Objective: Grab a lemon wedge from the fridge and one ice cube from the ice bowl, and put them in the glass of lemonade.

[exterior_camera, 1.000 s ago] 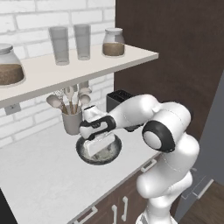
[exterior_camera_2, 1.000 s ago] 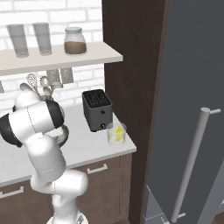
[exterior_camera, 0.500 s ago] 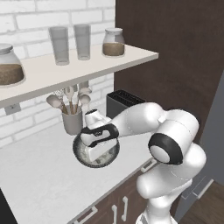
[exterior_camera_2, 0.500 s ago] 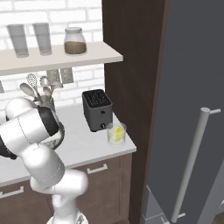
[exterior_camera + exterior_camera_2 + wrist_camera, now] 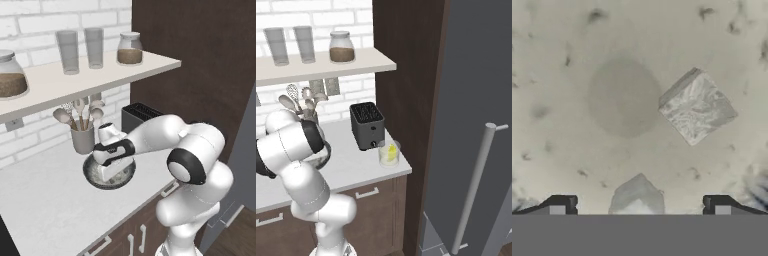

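Inside the ice bowl, one ice cube sits centred between the wide-open jaws; another cube lies further ahead, offset to one side.

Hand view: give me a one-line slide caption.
Open gripper low inside the speckled ice bowl, one ice cube ahead, another between its fingertips.

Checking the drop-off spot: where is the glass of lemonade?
In the right base view the glass of lemonade stands on the counter's right end, just right of the black toaster.
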Robot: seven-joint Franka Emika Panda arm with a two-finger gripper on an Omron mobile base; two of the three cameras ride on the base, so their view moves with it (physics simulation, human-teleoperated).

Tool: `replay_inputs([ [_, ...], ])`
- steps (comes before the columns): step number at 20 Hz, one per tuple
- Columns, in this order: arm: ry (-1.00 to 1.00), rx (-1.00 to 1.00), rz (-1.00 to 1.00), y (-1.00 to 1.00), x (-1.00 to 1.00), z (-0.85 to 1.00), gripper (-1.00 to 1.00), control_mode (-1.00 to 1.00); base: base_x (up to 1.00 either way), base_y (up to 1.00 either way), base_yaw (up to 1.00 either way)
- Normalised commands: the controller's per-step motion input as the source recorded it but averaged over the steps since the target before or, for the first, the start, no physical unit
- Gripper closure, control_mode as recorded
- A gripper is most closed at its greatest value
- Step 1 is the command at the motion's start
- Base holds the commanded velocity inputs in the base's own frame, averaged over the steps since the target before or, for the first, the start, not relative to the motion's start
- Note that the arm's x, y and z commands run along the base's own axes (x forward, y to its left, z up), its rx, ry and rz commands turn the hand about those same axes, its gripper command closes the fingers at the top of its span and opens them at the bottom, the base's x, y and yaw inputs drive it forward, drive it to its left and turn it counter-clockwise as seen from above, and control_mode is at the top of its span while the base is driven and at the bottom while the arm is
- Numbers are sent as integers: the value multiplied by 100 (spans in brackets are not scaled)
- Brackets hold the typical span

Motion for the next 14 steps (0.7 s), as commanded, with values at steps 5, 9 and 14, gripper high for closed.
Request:
replay_inputs([
  [5,0,0,0,0,25,0,-100,-100,0,0,0],
  [9,0,-4,0,3,0,-15,-100,-100,0,0,0],
  [14,0,-6,0,7,0,-21,-100,-100,0,0,0],
])
